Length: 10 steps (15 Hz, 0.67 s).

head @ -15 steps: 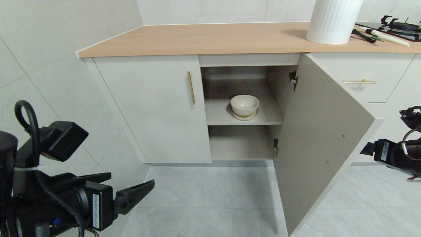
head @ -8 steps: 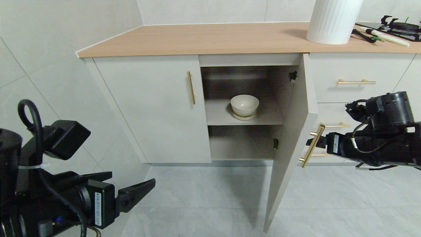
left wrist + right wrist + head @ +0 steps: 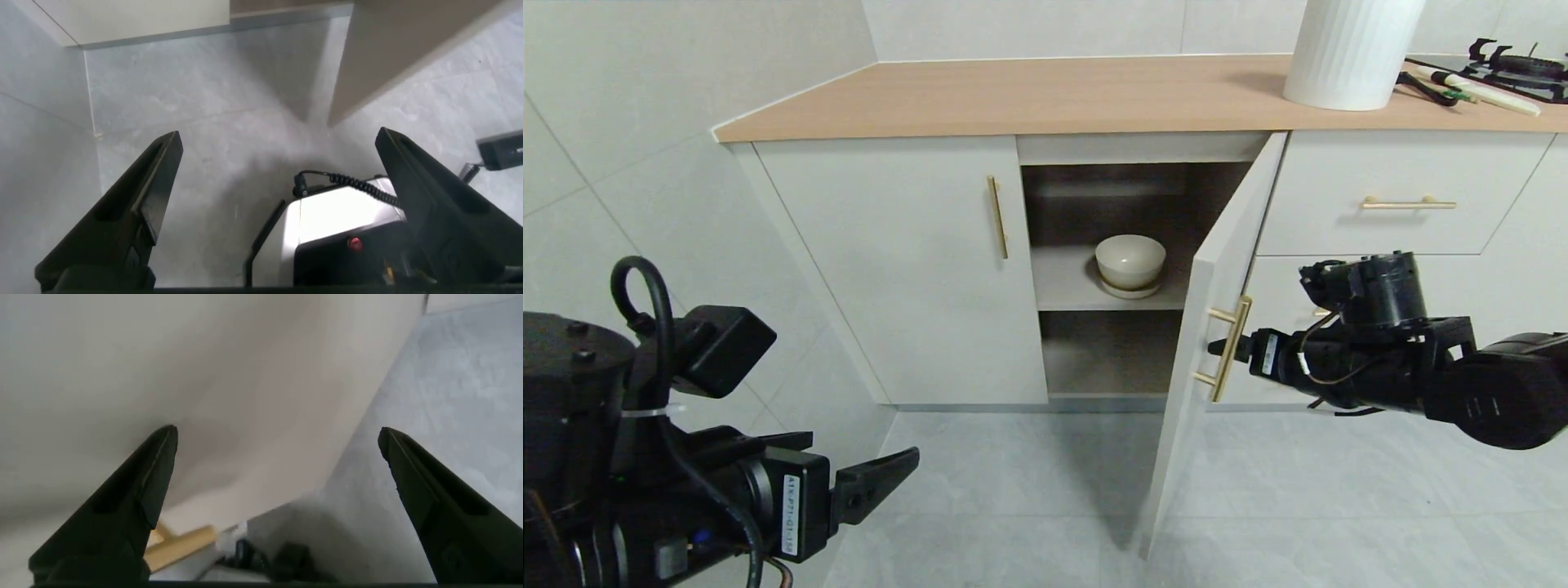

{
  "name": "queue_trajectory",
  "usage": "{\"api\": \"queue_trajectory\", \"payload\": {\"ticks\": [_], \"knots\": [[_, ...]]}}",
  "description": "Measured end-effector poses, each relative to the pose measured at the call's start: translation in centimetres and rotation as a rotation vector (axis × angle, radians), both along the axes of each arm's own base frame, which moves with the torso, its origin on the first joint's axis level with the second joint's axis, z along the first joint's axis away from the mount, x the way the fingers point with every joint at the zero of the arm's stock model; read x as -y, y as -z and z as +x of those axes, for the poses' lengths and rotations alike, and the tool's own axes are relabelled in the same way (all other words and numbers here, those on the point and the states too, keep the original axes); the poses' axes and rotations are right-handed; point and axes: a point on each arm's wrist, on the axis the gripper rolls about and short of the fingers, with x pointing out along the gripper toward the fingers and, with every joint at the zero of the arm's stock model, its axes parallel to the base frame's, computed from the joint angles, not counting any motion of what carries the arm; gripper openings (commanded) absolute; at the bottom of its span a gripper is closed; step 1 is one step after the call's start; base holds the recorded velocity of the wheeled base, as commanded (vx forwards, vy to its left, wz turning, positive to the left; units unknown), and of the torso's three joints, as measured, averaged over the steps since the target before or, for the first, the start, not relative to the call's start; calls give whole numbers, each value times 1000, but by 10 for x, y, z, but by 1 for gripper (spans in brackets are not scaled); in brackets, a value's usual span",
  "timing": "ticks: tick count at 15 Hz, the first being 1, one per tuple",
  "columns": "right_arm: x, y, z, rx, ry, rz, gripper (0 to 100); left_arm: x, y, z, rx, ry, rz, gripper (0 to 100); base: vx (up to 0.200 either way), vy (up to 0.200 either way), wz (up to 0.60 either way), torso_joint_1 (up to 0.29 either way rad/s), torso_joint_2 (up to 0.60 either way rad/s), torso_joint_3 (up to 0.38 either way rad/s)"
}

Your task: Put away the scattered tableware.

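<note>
Bowl: the bowl (image 3: pixel 1129 260) is sitting upright on a saucer (image 3: pixel 1131 291) on the cabinet's upper shelf (image 3: pixel 1062 287), back from the front edge.
Door: the right-hand door (image 3: pixel 1188 408) is standing partly open at the bowl's 4 o'clock. Its brass handle (image 3: pixel 1241 317) is facing outward.
Right gripper: the right gripper (image 3: pixel 1223 347) is sitting at the handle's 3 o'clock with its fingers spread wide and nothing between them. Its tips are at the door's outer face, and the frames do not settle whether they are touching.
Left gripper: the left gripper (image 3: pixel 278 139) is hanging low over the floor (image 3: pixel 1029 490) at the cabinet's 8 o'clock, fingers apart and empty.
Counter: the counter (image 3: pixel 1013 98) is carrying a ribbed white vessel (image 3: pixel 1352 53) at the bowl's 1 o'clock.
Step in hand: the tableware appears stowed, so shutting the door looks like what remains.
Doing it well: the push is best placed on the flat panel beside the handle, following the door's arc toward 10 o'clock. The open fingers should be staying clear of the handle bar so they are not snagging. Slowing near the frame would avoid a slam that rattles the bowl. The left arm should be staying clear of the door.
</note>
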Motion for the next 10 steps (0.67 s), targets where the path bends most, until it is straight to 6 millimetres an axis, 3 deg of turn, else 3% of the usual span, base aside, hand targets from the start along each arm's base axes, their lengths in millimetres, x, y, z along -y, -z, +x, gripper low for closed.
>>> {"api": "queue_trajectory", "payload": {"ticks": [2, 10], "knots": [[-9, 13, 3, -9, 21, -2, 100, 0, 1, 0, -2, 2, 2, 100, 0, 0, 0, 0, 0, 0], [-22, 29, 7, -29, 20, 29, 100, -1, 4, -1, -14, 5, 17, 100, 200, 0, 0, 3, 4, 2]]}}
